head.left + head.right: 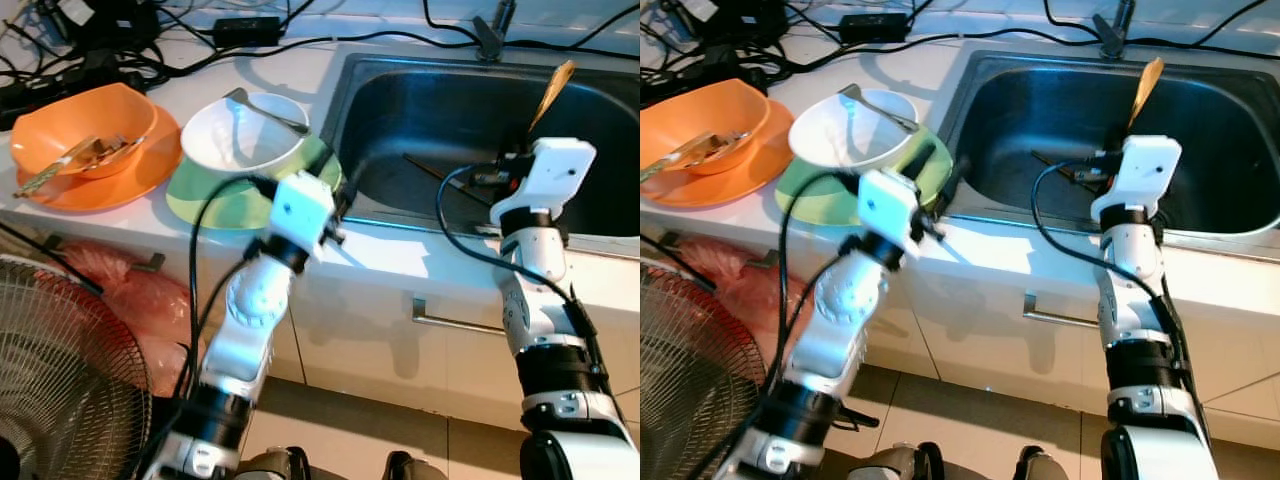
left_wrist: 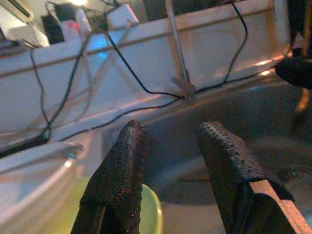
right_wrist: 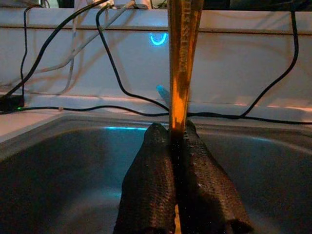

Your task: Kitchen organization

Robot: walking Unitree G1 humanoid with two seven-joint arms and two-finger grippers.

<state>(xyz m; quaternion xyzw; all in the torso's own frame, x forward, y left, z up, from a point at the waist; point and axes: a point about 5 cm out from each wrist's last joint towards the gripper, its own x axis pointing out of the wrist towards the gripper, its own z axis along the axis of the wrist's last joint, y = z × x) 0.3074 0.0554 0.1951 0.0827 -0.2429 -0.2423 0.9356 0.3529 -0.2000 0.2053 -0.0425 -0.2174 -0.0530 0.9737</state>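
Over the sink [image 1: 600, 215], a spoon [image 1: 552, 92] was pinched upright by the right hand [image 3: 180, 146]; it should be lowered gently, while the left hand [image 2: 170, 161] was spread empty

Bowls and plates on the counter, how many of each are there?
Bowls: 2, an orange bowl and a white bowl.
Plates: 2, an orange plate under the orange bowl and a green plate under the white one.
Total: 4.
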